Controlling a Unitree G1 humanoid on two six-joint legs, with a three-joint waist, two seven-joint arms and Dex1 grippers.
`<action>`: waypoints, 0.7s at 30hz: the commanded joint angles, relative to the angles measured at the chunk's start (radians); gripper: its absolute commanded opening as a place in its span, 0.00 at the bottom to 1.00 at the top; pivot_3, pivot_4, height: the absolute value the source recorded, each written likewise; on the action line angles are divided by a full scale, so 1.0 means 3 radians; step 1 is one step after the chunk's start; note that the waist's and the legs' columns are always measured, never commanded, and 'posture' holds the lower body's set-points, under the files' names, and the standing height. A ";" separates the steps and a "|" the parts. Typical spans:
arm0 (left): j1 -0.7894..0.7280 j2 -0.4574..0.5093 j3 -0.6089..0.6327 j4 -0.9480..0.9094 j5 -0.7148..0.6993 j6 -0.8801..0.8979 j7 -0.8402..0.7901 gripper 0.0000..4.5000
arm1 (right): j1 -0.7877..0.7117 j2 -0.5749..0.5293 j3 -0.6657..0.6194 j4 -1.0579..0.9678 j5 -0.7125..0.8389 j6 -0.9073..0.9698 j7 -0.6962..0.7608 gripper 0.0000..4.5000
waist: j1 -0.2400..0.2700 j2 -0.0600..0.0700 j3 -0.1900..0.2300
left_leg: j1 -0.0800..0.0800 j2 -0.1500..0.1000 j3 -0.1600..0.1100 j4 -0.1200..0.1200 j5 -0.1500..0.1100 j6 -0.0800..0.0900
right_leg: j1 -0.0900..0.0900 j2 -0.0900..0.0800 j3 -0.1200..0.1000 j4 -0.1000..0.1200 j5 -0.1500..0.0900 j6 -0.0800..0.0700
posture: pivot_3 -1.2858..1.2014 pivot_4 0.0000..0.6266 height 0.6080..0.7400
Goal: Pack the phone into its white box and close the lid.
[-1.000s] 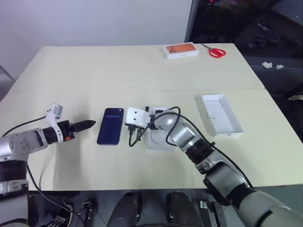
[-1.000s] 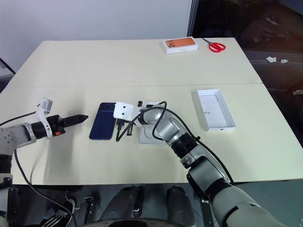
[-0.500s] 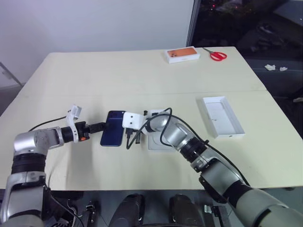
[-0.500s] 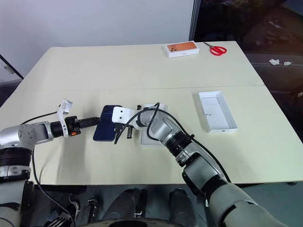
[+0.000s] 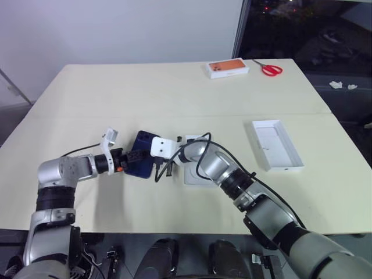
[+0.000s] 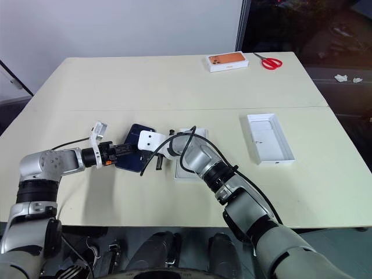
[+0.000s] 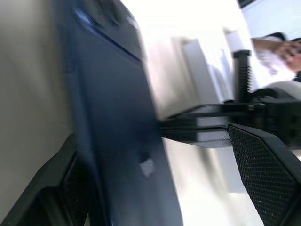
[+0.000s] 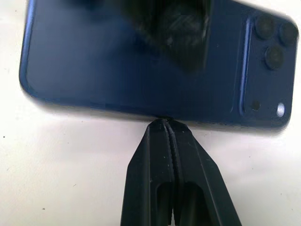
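Observation:
The dark navy phone [image 5: 141, 159] lies back up on the table, left of centre, its camera cluster [image 8: 273, 40] at one corner. My left gripper [image 5: 133, 157] is open and straddles the phone's left edge, one finger [image 7: 268, 169] above the back and the other under it. My right gripper [image 8: 165, 123] is shut, its tips pressed against the phone's opposite long edge. The white box [image 5: 195, 173] lies just right of the phone, partly under my right arm. The lid [image 5: 276, 144] rests inside up further right.
A white box with an orange phone picture [image 5: 227, 68] and red scissors [image 5: 270, 70] lie at the table's far edge. Black cables loop around my right wrist [image 5: 192, 152]. A seam [image 5: 87, 115] runs across the cream table.
My left gripper has travelled right across the table and now has the phone's left edge between its fingers. The phone now lies slightly askew. My right gripper has stayed against it.

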 commanded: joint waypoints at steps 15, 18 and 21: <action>0.0251 -0.0014 0.0009 0.0219 -0.0038 0.0247 0.0177 0.77 | -0.0027 -0.0007 -0.0053 -0.0056 0.0014 -0.0090 -0.0016 0.00 | -0.0092 -0.0002 0.0000 | 0.0000 0.0007 -0.0001 -0.0005 0.0001 -0.0003 | -0.0004 0.0001 0.0000 -0.0001 0.0000 0.0000 | 0.52 0.24 1.00; 0.0262 -0.0015 0.0027 0.0230 -0.0075 0.0274 0.0176 0.42 | -0.0032 -0.0014 -0.0048 -0.0048 0.0008 -0.0123 -0.0015 0.00 | -0.0101 -0.0004 0.0001 | -0.0001 0.0008 0.0000 -0.0010 0.0001 -0.0003 | -0.0008 0.0002 0.0002 -0.0002 0.0000 0.0000 | 0.52 0.24 1.00; 0.0270 -0.0025 0.0039 0.0246 -0.0101 0.0289 0.0193 0.08 | -0.0026 -0.0029 -0.0048 -0.0055 0.0003 -0.0146 -0.0013 0.00 | -0.0087 -0.0010 0.0000 | -0.0003 0.0008 0.0001 -0.0011 0.0001 -0.0003 | -0.0010 0.0001 0.0002 -0.0004 0.0000 0.0000 | 0.52 0.24 1.00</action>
